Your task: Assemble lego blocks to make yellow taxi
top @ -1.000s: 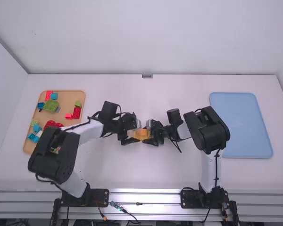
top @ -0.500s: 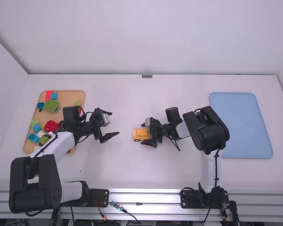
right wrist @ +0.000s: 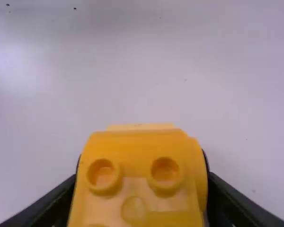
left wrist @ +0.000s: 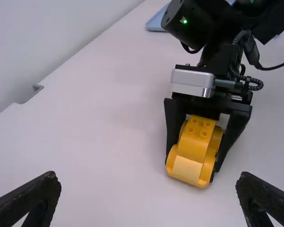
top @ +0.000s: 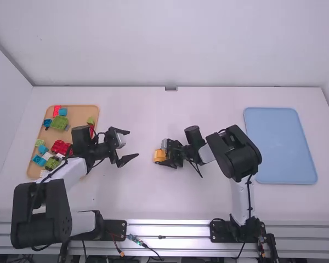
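My left gripper stands open between the wooden tray and the yellow taxi, with nothing between its fingers. My right gripper is at the middle of the table, shut on the taxi. In the left wrist view, the taxi, a yellow-orange car with studs on top, sits between the right gripper's two fingers, and the left gripper is spread wide. In the right wrist view, the taxi's studded top fills the space between the fingers of the right gripper.
A wooden tray at the left holds several coloured blocks, including a green one and a red one. A flat blue tray lies at the right. The left arm's forearm crosses the wooden tray's near corner.
The left gripper has let go of the taxi and drawn back leftward, open. Holding the taxi, the right gripper has shifted slightly to the left and turned a little.
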Controlling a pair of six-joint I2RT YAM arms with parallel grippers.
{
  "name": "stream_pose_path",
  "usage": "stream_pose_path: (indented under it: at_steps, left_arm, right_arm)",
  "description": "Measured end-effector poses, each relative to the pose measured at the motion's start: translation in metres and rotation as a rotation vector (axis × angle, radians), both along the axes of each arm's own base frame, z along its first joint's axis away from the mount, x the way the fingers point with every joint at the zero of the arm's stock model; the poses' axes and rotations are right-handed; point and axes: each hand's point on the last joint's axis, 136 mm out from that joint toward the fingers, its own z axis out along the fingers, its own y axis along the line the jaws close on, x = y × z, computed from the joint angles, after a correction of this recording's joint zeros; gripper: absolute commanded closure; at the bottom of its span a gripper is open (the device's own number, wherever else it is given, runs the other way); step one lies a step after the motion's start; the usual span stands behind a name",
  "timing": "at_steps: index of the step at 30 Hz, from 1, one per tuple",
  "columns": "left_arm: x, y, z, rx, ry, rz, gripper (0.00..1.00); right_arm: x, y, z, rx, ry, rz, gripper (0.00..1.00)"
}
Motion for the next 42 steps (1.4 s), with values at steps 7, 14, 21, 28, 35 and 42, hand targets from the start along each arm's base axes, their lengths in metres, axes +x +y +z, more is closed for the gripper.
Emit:
stream_pose_path:
  at_steps: [7,14,21,28,35,42]
  left_arm:
    - [0.0,0.0,0.0,-0.005,0.009,0.003,0.01]
    - [0.0,0.0,0.0,-0.004,0.008,0.004,0.01]
    - [0.0,0.0,0.0,-0.002,0.008,0.007,0.01]
    - [0.0,0.0,0.0,-0.002,0.008,0.007,0.01]
    - [0.001,0.0,0.0,-0.001,0.007,0.006,0.01]
    - [0.001,0.001,0.0,0.0,0.0,0.007,0.01]
  right_arm:
    - [0.0,0.0,0.0,0.0,0.004,-0.002,0.6]
    - [0.005,-0.004,0.001,0.001,0.034,-0.034,0.6]
    - [0.037,-0.057,0.025,-0.073,0.094,-0.227,0.64]
    - [0.084,-0.15,0.096,-0.122,-0.029,-0.512,0.69]
    - [0.099,-0.272,0.124,-0.201,-0.05,-0.853,0.72]
    - [0.093,-0.388,0.122,-0.228,-0.043,-1.176,0.7]
